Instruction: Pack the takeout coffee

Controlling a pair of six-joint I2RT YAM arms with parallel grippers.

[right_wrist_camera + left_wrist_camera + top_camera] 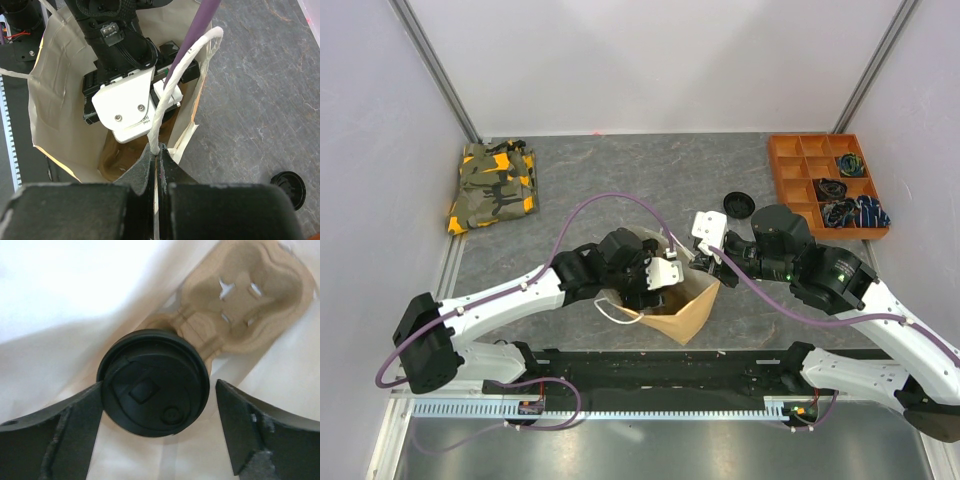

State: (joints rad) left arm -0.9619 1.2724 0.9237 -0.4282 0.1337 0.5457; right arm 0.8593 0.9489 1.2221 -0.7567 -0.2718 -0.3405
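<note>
Spotted the coffee cup (150,375) down inside the paper bag (688,318), showing only its black lid (172,415) from above. Can't say for sure about it being seated in the pulp cup carrier (240,295). Can make out the carrier's empty well poking out at 1 o'clock from the lid, right beside it.

Got the left hand (160,385) reaching into the bag and straddling the lid with fingers apart. One finger (70,430) is pretty much up against the lid at 9 o'clock, the other just clear at 3 o'clock. So no grip on the cup.

Over to the right hand (157,167): pinched tight together on the bag's white handle (185,75), at the bag's 1 o'clock edge from the top camera. Noticed the other handle loop (610,312) flopped out at the bag's 9 o'clock side.

Further out on the bench (620,170): a second black lid (738,204) lying loose at 1 o'clock from the bag. Also an orange sorting tray (790,160) with dark odds and ends in a few compartments at 2 o'clock. And a folded camo cloth (492,185) way over at 10 o'clock.
</note>
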